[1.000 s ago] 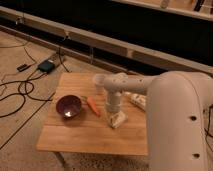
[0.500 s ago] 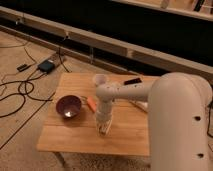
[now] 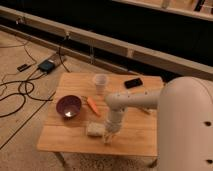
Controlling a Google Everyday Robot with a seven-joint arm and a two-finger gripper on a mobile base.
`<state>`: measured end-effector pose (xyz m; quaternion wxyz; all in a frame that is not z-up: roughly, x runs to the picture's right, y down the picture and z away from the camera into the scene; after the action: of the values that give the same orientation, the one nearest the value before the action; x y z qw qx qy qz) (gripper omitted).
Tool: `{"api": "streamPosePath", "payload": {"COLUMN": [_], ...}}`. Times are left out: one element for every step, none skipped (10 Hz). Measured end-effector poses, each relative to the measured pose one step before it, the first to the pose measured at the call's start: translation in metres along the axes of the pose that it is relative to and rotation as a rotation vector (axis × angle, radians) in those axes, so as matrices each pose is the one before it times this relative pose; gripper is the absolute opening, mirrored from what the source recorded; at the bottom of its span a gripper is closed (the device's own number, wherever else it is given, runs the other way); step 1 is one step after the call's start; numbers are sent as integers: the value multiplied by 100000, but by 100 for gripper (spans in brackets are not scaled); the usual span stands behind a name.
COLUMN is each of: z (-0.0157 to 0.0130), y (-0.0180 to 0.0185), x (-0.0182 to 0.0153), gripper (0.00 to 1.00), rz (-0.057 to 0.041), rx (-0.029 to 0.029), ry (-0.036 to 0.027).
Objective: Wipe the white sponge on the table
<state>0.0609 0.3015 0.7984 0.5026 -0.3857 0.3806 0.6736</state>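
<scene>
The white sponge [image 3: 95,129] lies flat on the wooden table [image 3: 60,142], near its front edge, just right of the purple bowl. My gripper [image 3: 109,136] points down at the sponge's right end and touches it. The white arm reaches in from the right and covers the table's right part.
A purple bowl [image 3: 68,106] stands at the table's left. An orange carrot [image 3: 93,105] lies beside it. A translucent cup [image 3: 100,83] and a black phone [image 3: 133,82] are at the back. Cables and a small box [image 3: 47,65] lie on the floor at the left.
The gripper and the sponge have moved together leftward and toward the table's front edge, from the middle right of the table to a spot near the bowl.
</scene>
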Motion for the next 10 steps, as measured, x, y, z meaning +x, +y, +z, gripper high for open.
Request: {"api": "streamPosePath", "payload": {"z": [-104, -217, -192, -555, -526, -790, 162, -109, -58, -6], "y": [-1338, -871, -541, -539, -124, -119, 20, 154, 282, 71], "x": [-91, -165, -113, -236, -230, -414, 128, -17, -15, 16], "gripper": [0, 0, 0, 0, 2, 5, 5, 5, 5, 5], "rz": [2893, 2018, 1190, 1174, 243, 160, 68, 80, -390, -96], "rx": [1225, 763, 513, 370, -30, -407, -23, -399, -76, -74], "ry": [70, -309, -302, -1279, -1256, -2042, 556, -27, -85, 20]}}
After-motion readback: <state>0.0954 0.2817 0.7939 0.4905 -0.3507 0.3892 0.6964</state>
